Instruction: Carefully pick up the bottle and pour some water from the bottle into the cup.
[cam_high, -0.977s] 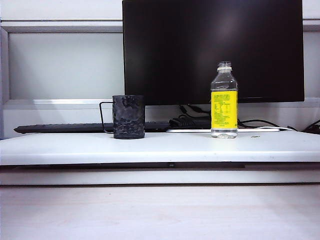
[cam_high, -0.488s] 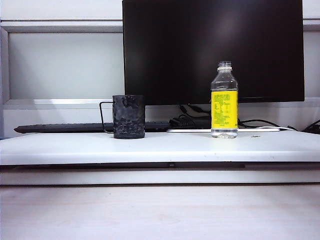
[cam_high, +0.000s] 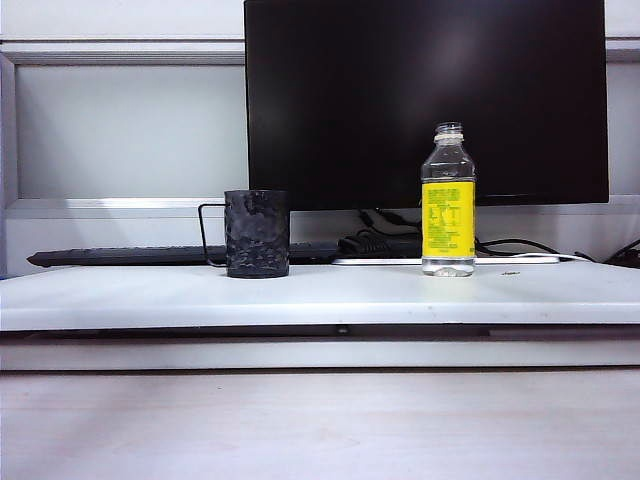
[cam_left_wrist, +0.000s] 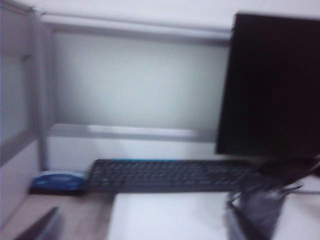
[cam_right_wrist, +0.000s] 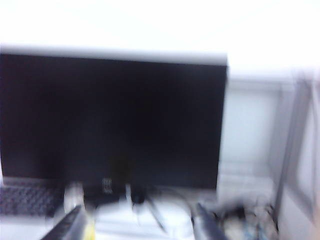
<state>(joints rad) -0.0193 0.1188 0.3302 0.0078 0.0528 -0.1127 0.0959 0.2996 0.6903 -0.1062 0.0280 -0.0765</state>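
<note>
Backdrop: dark monitor (cam_high: 425, 100) and keyboard (cam_high: 130, 255) behind a white table (cam_high: 320, 295).
Bottle (cam_high: 448, 200): upright, well apart from the cup (cam_high: 257, 233), untouched.
Left gripper (cam_left_wrist: 140, 227): fingers spread (blurred), cup just beyond one finger.
Right gripper (cam_right_wrist: 135, 225): fingers spread, nothing between, bottle top by one finger.

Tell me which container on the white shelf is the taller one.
The clear bottle with the yellow label, standing right of the shorter black cup, which has a wire handle.
</note>
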